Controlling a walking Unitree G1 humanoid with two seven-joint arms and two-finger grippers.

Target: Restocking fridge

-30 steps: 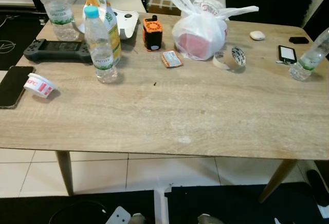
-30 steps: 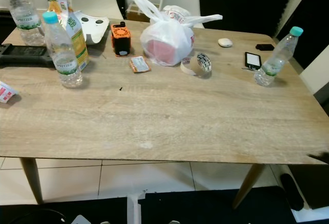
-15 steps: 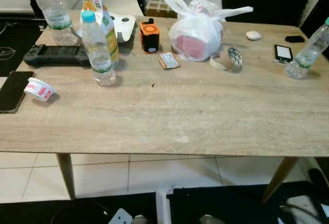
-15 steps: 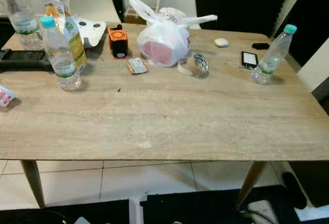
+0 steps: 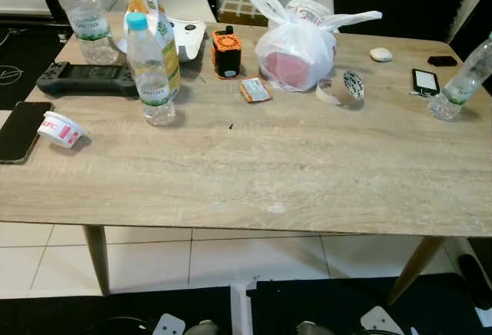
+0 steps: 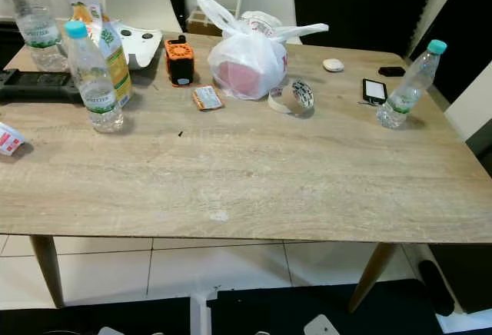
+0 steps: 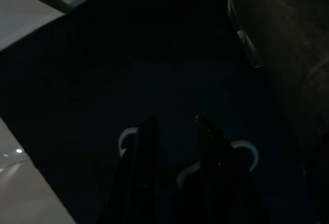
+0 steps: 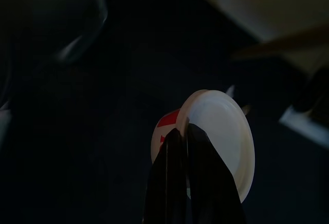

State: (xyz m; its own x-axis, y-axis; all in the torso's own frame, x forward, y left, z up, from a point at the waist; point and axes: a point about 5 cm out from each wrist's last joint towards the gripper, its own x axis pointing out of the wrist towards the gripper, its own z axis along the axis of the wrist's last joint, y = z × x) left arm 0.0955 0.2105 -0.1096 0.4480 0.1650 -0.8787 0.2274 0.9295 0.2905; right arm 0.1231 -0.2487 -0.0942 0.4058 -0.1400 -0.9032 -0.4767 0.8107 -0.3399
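the long table (image 5: 254, 174) has a pale wood-grain top with a matt, faintly streaked finish. near its far edge sits a thin white plastic bag (image 5: 296, 39), crinkled and slightly glossy. toward the left edge stands a clear plastic water bottle with a blue cap (image 5: 150, 74), shiny and ribbed. at the left edge lies a glossy black phone (image 5: 19, 129). the right gripper (image 8: 185, 131) has smooth black fingers pinching a white, smooth-looking tub (image 8: 221, 136).
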